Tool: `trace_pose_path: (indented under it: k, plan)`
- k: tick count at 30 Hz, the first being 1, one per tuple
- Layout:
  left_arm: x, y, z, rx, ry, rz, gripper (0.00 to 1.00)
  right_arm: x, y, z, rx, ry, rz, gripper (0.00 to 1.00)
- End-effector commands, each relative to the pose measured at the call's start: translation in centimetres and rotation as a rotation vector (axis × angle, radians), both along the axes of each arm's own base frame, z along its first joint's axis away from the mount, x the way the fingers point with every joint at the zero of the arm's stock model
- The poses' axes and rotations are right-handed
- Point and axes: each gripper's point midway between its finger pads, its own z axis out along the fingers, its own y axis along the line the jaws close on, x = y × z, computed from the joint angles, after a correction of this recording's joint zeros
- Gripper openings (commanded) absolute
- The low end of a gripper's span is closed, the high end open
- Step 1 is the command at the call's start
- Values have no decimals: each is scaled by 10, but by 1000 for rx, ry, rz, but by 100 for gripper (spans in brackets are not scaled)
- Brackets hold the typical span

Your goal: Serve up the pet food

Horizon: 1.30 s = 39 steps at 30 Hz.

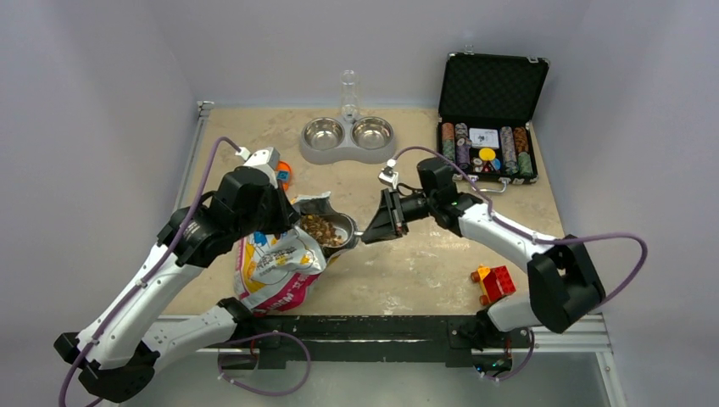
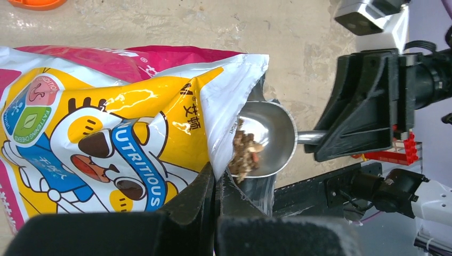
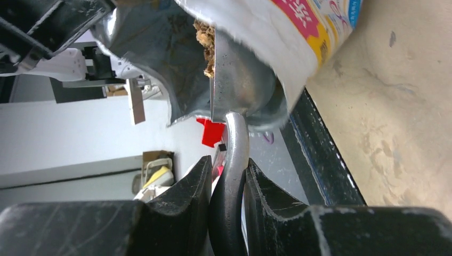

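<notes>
The pet food (image 1: 320, 229) is a heap of brown kibble in a metal scoop (image 1: 341, 227) at the mouth of a white, pink and yellow bag (image 1: 275, 267). In the left wrist view the kibble (image 2: 245, 152) lies in the scoop bowl (image 2: 272, 136), half inside the bag (image 2: 106, 122). My left gripper (image 2: 217, 172) is shut on the edge of the bag's mouth. My right gripper (image 3: 228, 161) is shut on the scoop's handle (image 3: 237, 138), level with the bag opening (image 3: 160, 48). Kibble (image 3: 205, 45) shows inside the foil.
A grey double pet bowl (image 1: 348, 137) with two steel dishes and a clear bottle (image 1: 348, 93) stands at the back middle. An open black case of poker chips (image 1: 487, 136) is at the back right. Toy bricks (image 1: 493, 282) lie front right. An orange object (image 1: 283, 174) sits behind the left arm.
</notes>
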Motion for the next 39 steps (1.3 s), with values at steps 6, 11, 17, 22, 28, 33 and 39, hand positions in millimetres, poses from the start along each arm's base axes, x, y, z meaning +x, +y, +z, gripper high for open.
trace_pose_path:
  k: [6, 11, 17, 22, 28, 33, 39]
  plan:
    - [1, 24, 22, 20, -89, 85, 0, 8, 4, 31, 108, -107, 44, 0]
    - [1, 29, 22, 46, -84, 92, 0, 15, 10, 35, 159, -95, 14, 0]
    - [-1, 43, 25, 58, -80, 174, 0, 2, -11, 35, 157, -123, 9, 0]
    - [-2, 60, 14, 111, -27, 281, 0, -11, -23, 40, 168, -145, 21, 0]
    - [0, 68, 13, 147, -12, 336, 0, -21, -38, 54, 170, -170, -1, 0]
    - [5, 75, 16, 194, -10, 379, 0, -24, -53, 66, 180, -162, -35, 0]
    - [12, 75, 20, 209, -30, 384, 0, -17, -70, 101, 175, -179, -99, 0]
